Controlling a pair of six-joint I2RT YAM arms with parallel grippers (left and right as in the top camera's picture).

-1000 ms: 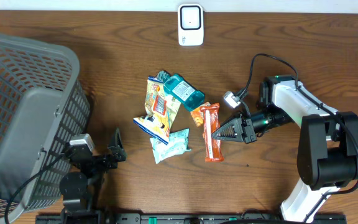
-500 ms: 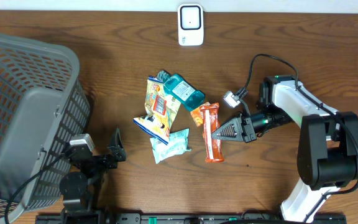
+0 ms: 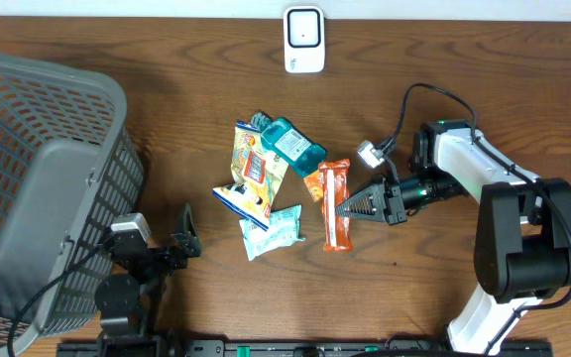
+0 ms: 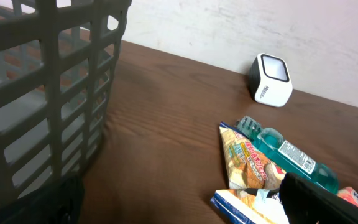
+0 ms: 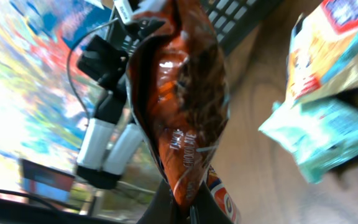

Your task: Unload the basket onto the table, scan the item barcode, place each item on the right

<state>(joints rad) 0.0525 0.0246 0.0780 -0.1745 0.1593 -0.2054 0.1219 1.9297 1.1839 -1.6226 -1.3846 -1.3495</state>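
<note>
The right claw (image 3: 344,209) pinches the orange snack bar (image 3: 337,234), whose long side runs from far to near. The left claw (image 3: 187,234) gapes wide.

The snack bar wrapper (image 3: 337,208) is glossy orange with whitish print. At its ten o'clock the bottle (image 3: 291,144) is teal. The snack bag (image 3: 256,164) is yellow with a red-and-blue logo, and the packet (image 3: 274,230) is pale mint. The scanner (image 3: 304,40) is white with a black-framed window. The basket (image 3: 38,178) is grey lattice, the table (image 3: 186,89) dark brown wood grain.
</note>
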